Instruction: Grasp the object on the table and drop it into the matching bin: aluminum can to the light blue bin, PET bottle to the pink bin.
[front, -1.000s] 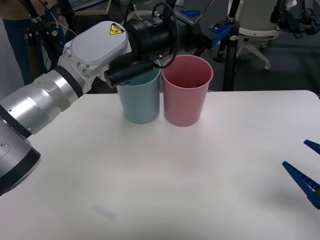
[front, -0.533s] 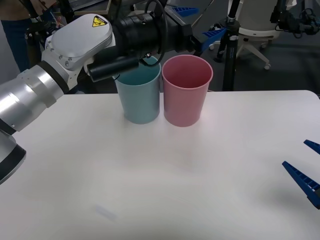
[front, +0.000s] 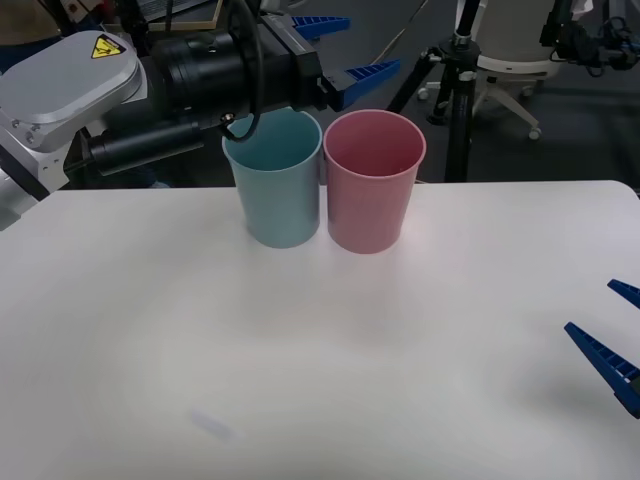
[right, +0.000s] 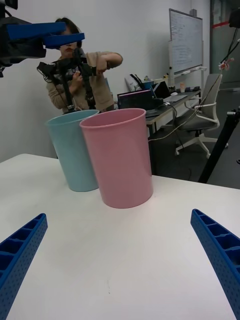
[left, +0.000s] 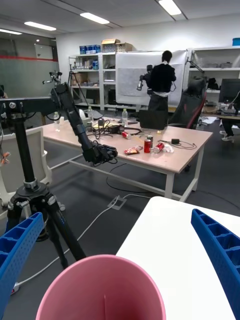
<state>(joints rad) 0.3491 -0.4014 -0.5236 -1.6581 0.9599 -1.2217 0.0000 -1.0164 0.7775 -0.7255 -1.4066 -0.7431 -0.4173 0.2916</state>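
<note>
The light blue bin (front: 278, 190) and the pink bin (front: 370, 195) stand side by side, touching, at the far middle of the white table (front: 300, 350). My left gripper (front: 372, 42) hangs open and empty, high above the two bins; its wrist view looks down over the pink bin's rim (left: 105, 290). Low at the table's right edge, my right gripper (front: 612, 335) is open and empty, facing the pink bin (right: 122, 160) and the light blue bin (right: 75, 155). The PET bottle is out of view.
A black tripod (front: 455, 90) and an office chair (front: 510, 50) stand on the floor just past the table's far edge. The table's far right corner (left: 165, 215) drops off well to the right of the pink bin.
My left arm has swung left and back, carrying its open gripper away from above the pink bin toward the light blue bin's side. The right arm and the bins have not moved.
</note>
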